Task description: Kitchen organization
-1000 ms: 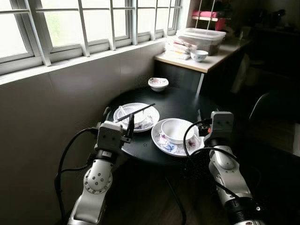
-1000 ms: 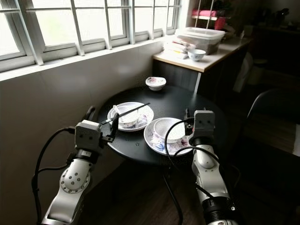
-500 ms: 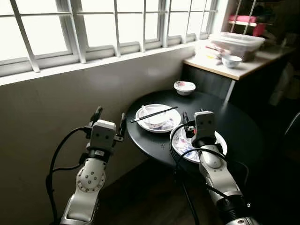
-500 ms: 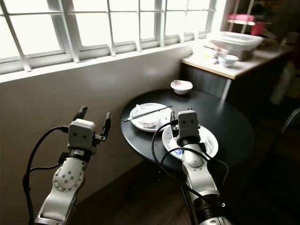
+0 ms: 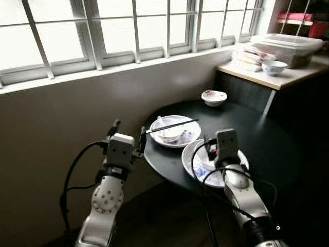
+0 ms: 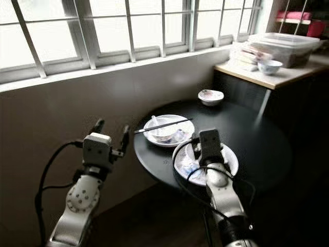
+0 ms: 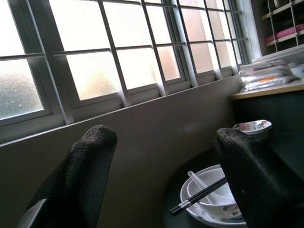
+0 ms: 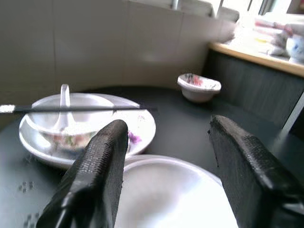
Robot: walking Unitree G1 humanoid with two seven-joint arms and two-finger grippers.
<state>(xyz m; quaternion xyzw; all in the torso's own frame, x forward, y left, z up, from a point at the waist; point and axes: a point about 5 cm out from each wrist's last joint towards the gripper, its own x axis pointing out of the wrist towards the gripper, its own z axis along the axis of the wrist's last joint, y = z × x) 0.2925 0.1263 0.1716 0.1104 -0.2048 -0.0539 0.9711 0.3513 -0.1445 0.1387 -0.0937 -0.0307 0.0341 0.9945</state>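
A round black surface [image 5: 267, 149] is seen below a barred window [image 5: 118, 31]. On it lie a plate [image 5: 191, 135] carrying a bowl [image 5: 169, 135] with a spoon [image 5: 161, 123] and chopsticks [image 5: 172, 126] laid across (tips toward the right), a nearer plate [image 6: 229, 160], and a small bowl [image 5: 214, 97] further back. The right gripper [image 8: 164, 156] is held just over the nearer plate, jaws apart. The left gripper [image 5: 127, 133] is raised beside the surface's edge, jaws apart, nothing between them. A counter [image 5: 277, 77] with containers [image 5: 288, 43] stands beyond.
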